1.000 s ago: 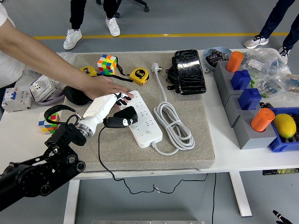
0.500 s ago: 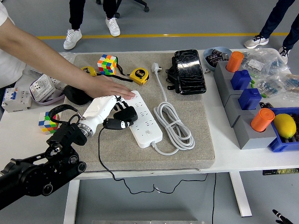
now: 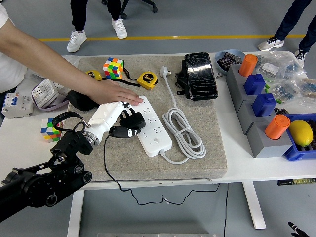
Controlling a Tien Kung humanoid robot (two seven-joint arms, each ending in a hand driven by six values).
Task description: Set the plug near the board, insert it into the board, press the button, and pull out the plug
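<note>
A white power strip (image 3: 152, 126) lies on the grey mat (image 3: 197, 158), its white cord coiled (image 3: 185, 133) to its right. My left hand (image 3: 121, 120), white with black fingertips, is shut on a black plug (image 3: 129, 124) held at the strip's left edge, about mid-length. The plug's black cable (image 3: 106, 163) trails down over the table's front edge. A person's hand (image 3: 114, 92) reaches in from the left and rests flat on the strip's far end, holding it down. My right hand shows only as fingertips (image 3: 295, 228) at the bottom right corner.
Behind the strip lie a yellow tape measure (image 3: 147, 80), a Rubik's cube (image 3: 112, 67) and a black pouch (image 3: 200, 75). Grey blocks with orange and blue caps (image 3: 256, 98) and a blue bin with a lemon (image 3: 300, 132) stand at the right. A second cube (image 3: 51, 129) sits at the left.
My left hand has sunk slightly and closed more on the plug, which is still at the strip's left edge. The person's hand stays on the strip's far end.
</note>
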